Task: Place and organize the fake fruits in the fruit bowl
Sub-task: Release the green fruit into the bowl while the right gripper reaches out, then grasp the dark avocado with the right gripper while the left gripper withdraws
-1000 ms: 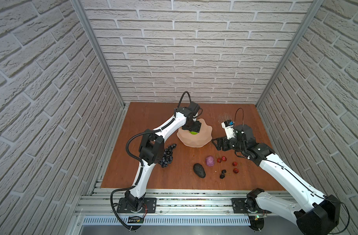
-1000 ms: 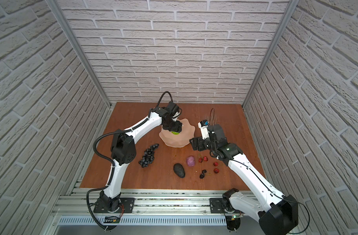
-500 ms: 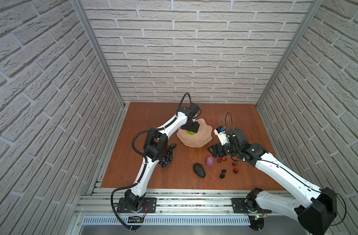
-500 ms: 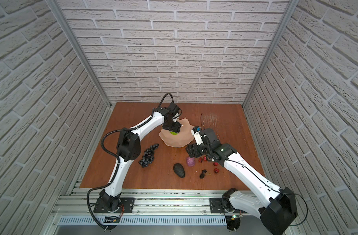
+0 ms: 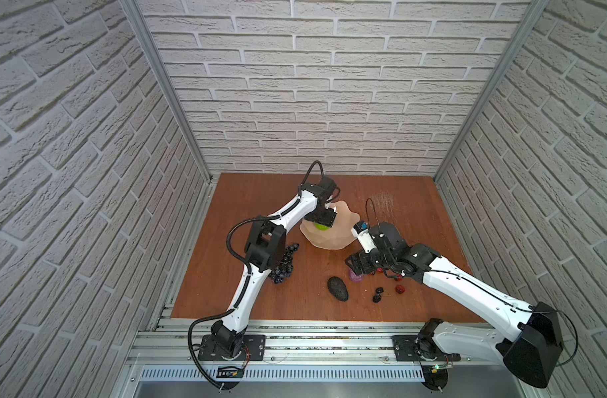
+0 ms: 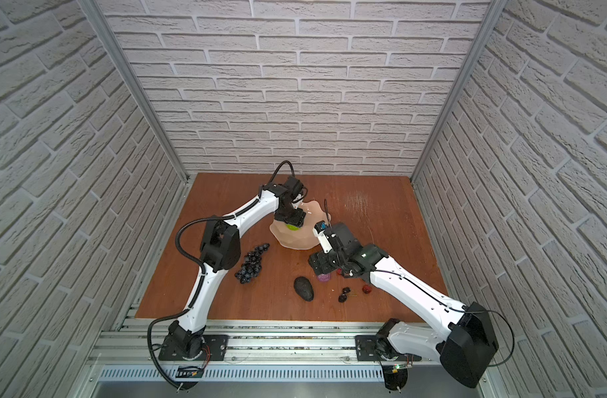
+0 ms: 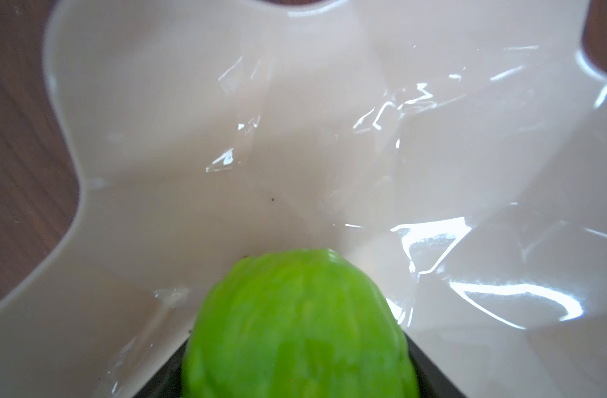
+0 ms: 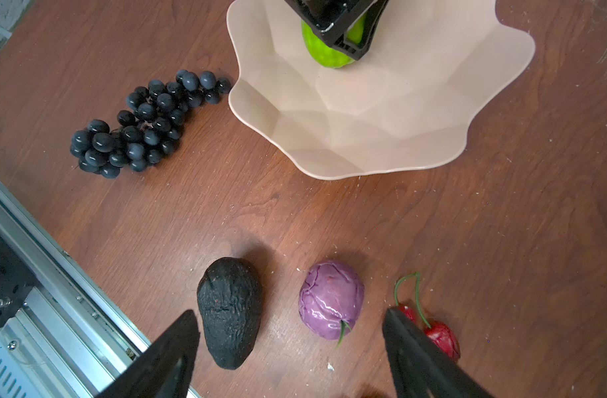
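The pale pink fruit bowl [image 5: 345,234] [image 8: 381,138] stands mid-table. My left gripper [image 5: 322,220] is inside it, shut on the lime-green ball [image 7: 298,327] [image 8: 324,51] just above the bowl's floor. On the wood lie the grape bunch [image 5: 284,263] [image 8: 143,127], the black avocado [image 5: 337,288] [image 8: 229,310], the purple fruit [image 8: 329,299], dark cherries [image 5: 378,294] and a red strawberry [image 5: 400,288]. My right gripper [image 8: 291,330] hangs open above the avocado and the purple fruit, holding nothing. A red stemmed fruit [image 8: 440,336] lies beside one of its fingers.
The left arm's elbow [image 5: 266,246] hangs over the left side of the grapes in a top view. A metal rail [image 8: 54,282] runs along the table's front edge. Brick walls close in the wooden table [image 5: 416,213] on three sides.
My right gripper has swung left and toward the front, from beside the bowl to above the purple fruit. The left gripper stays in the bowl with the green ball.
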You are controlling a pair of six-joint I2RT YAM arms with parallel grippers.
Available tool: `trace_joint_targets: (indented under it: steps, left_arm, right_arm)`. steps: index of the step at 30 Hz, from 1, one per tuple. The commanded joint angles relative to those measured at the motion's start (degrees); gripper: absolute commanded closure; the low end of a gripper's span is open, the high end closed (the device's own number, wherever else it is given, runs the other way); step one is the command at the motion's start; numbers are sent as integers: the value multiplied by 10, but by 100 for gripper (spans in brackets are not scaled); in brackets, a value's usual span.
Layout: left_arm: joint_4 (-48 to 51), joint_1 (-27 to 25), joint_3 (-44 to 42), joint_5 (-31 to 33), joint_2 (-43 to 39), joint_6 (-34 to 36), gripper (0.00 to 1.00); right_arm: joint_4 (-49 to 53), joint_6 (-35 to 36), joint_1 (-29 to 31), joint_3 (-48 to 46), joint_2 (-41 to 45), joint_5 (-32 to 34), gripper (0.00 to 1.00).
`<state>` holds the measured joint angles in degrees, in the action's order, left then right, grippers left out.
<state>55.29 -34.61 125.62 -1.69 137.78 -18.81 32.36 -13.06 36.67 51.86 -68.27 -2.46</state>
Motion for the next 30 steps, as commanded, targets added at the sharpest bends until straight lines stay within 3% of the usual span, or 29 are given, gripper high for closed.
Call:
trace_joint_targets:
  steps: [1, 9, 17, 25, 30]
  left_arm:
    - [-8, 3, 8, 1, 8, 11, 30]
    - [-31, 3, -14, 2, -7, 18, 11]
    - [-30, 3, -9, 6, -9, 12, 10]
    - [-21, 12, 3, -18, -67, 2, 9]
    - [-54, 29, -66, -62, -144, -30, 10]
  right_arm:
    - [-14, 4, 8, 17, -10, 4, 15]
    - [-28, 5, 14, 23, -23, -13, 14]
    - [-23, 10, 14, 31, -30, -13, 14]
    - [5, 27, 17, 39, -27, -6, 14]
    - [5, 37, 30, 30, -36, 8, 15]
